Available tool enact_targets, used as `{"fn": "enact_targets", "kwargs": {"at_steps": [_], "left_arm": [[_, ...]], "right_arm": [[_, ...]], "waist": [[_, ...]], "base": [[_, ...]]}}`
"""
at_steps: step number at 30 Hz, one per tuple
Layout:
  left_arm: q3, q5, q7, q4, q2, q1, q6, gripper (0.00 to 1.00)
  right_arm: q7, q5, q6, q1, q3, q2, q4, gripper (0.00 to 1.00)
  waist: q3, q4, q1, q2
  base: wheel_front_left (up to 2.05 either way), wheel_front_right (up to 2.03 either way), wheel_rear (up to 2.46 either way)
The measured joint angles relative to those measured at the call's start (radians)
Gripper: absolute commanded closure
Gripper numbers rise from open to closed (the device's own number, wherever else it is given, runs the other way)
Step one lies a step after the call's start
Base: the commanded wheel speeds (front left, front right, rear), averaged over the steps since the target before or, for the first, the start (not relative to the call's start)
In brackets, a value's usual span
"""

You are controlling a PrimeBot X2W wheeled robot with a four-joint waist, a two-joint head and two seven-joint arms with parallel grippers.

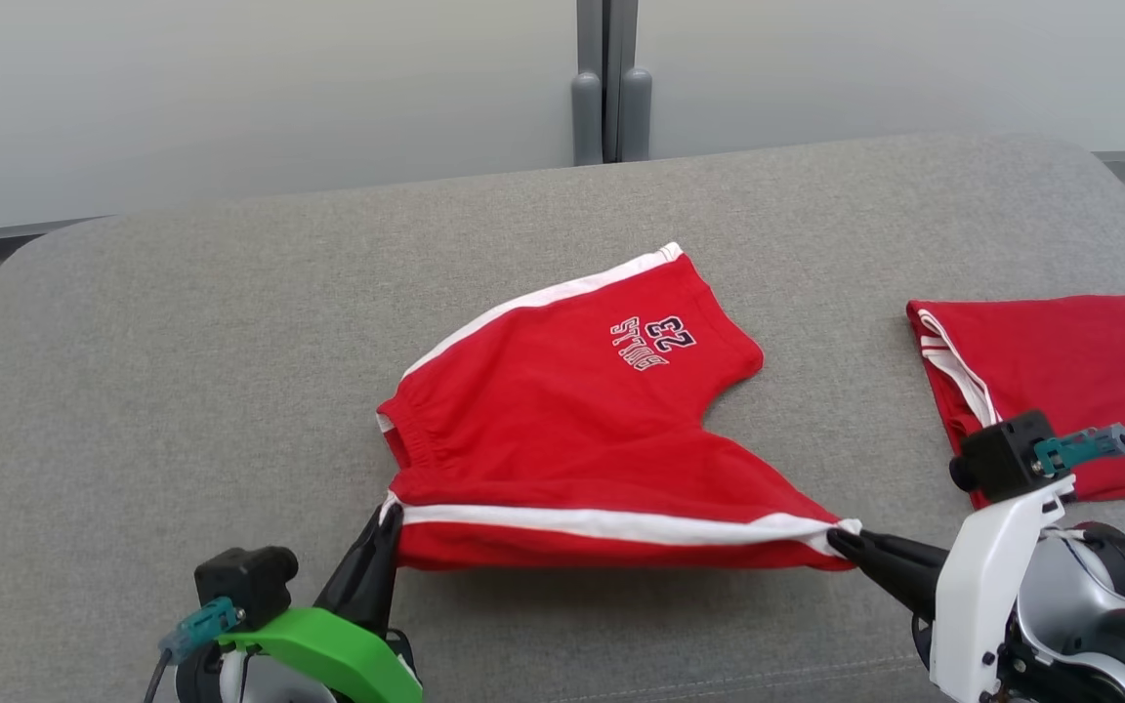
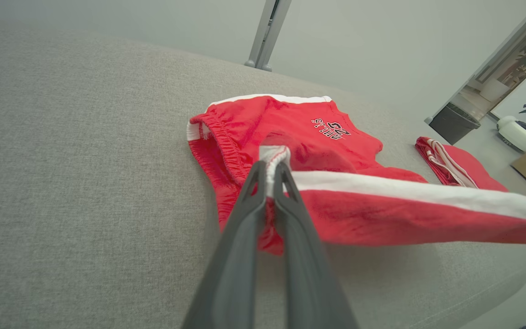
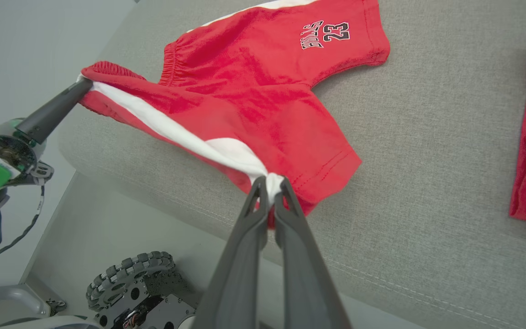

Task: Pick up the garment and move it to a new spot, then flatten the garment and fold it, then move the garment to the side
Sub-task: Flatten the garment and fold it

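The garment [image 1: 572, 410] is a pair of red shorts with white side stripes and a "23" print, lying on the grey cushion. Its near edge is lifted and stretched taut between both grippers. My left gripper [image 1: 389, 516] is shut on the waistband corner at the white stripe's left end, seen close up as the left gripper [image 2: 272, 167] pinching the garment [image 2: 336, 151]. My right gripper [image 1: 841, 537] is shut on the leg-hem corner at the stripe's right end; the right gripper [image 3: 270, 185] pinches the garment [image 3: 263, 77] there. The left gripper [image 3: 85, 84] also appears at the far corner.
A second red garment [image 1: 1051, 381] lies folded at the right of the cushion [image 1: 230, 322]. The cushion's front edge runs just below the grippers. The robot's wheeled base [image 3: 135, 283] sits on the floor below. A grey post [image 1: 611, 88] stands behind the cushion.
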State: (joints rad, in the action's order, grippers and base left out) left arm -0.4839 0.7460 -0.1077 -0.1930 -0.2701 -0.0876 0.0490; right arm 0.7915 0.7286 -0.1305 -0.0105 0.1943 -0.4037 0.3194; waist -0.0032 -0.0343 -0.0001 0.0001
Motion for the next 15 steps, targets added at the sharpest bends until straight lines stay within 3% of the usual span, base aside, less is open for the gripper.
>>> {"fn": "enact_targets", "kwargs": {"at_steps": [9,15], "left_arm": [[-0.006,0.006,0.062,0.090,-0.028,0.046,0.044,1.00],[-0.042,-0.006,0.124,0.089,0.002,-0.013,0.069,1.00]], "right_arm": [[0.015,-0.005,0.000,0.036,-0.026,0.020,0.040,1.00],[-0.038,-0.067,0.000,-0.059,-0.004,-0.026,-0.031,1.00]], "waist": [[-0.007,0.030,0.0000,0.0000],[0.014,0.052,0.0000,0.0000]], "base": [[0.00,0.00,0.00],[0.00,0.00,0.00]]}}
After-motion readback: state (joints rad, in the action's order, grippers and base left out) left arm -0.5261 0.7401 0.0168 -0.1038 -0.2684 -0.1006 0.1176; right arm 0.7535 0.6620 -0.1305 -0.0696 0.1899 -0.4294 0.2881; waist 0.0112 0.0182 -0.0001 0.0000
